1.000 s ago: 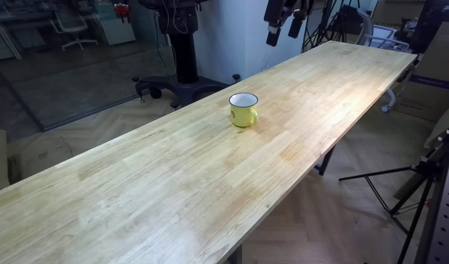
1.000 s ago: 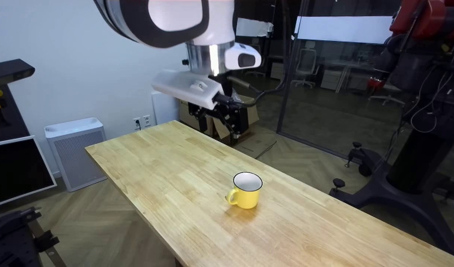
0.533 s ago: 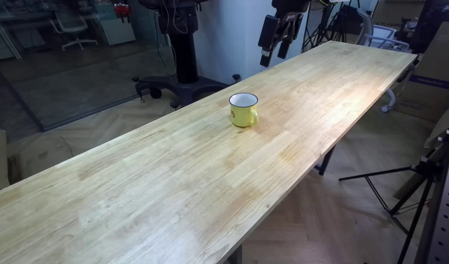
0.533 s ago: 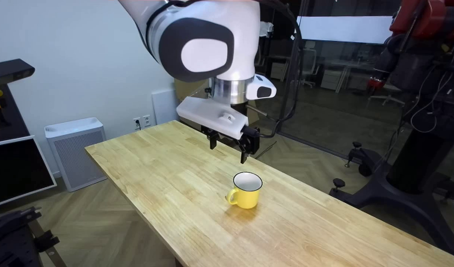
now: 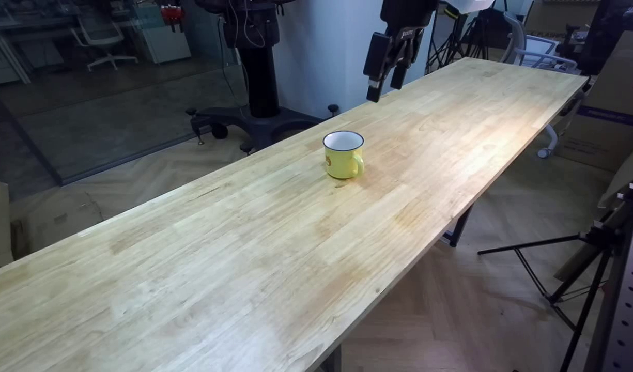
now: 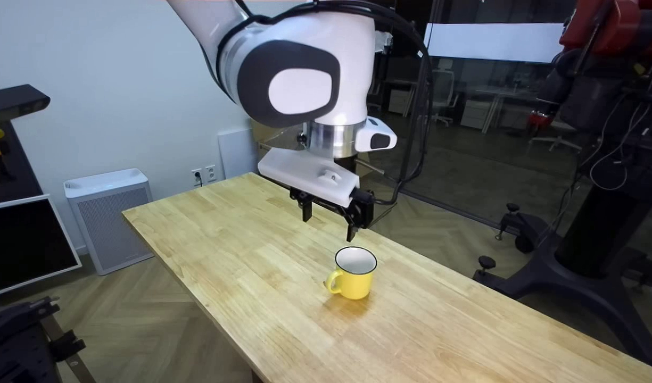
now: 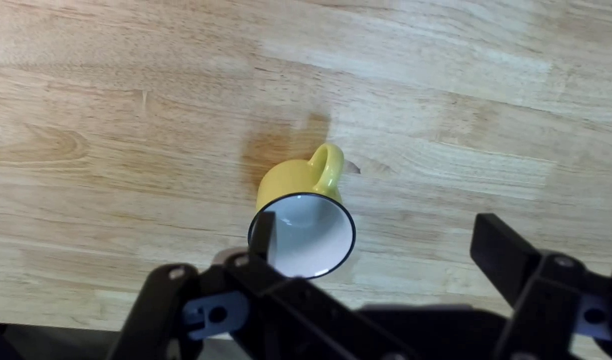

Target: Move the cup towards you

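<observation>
The gripper point(image 6: 329, 227) hangs over the wooden table point(image 6: 235, 242) with its two fingers point(image 7: 503, 255) spread wide apart. Below it, the cup point(image 7: 308, 240), a yellow mug with a white inside and a thin dark rim, stands upright on the tabletop. Compared with a second ago, the gripper has come down and closer to the cup; its fingertips sit lower in both exterior views. Set against half a second ago the change is slight, the fingertips only a little lower and the spread much the same. The cup has stayed in its place, the handle point(image 7: 331, 167) turned the same way. In the wrist view the cup lies mostly between the fingers but off centre: the fingertip at the left of that picture overlaps the rim, while the other is well apart from it, and the handle points away from the gripper's base. A gap shows between fingertips and cup in both exterior views. Above the gripper, the white arm point(image 6: 349, 69) has also dropped, with more of it visible than a second ago.
</observation>
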Controlling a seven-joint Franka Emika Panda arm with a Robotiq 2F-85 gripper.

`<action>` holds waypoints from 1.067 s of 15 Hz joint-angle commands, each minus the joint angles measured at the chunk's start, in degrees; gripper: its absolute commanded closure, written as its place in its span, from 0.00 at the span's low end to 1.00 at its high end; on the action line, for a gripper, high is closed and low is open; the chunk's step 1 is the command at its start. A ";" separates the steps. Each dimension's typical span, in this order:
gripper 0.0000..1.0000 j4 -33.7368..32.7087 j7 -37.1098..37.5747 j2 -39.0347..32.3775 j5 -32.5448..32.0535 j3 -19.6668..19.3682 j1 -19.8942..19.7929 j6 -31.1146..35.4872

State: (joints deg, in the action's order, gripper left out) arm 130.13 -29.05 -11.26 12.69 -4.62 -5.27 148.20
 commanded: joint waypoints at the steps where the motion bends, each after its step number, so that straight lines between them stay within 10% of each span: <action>1: 0.00 -5.06 3.58 -6.09 -4.23 0.87 -1.02 -0.52; 16: 0.00 -24.71 9.12 -24.17 -13.41 4.60 0.19 -8.59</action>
State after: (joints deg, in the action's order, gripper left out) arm 109.84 -22.18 -32.85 0.85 -0.79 -4.93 142.37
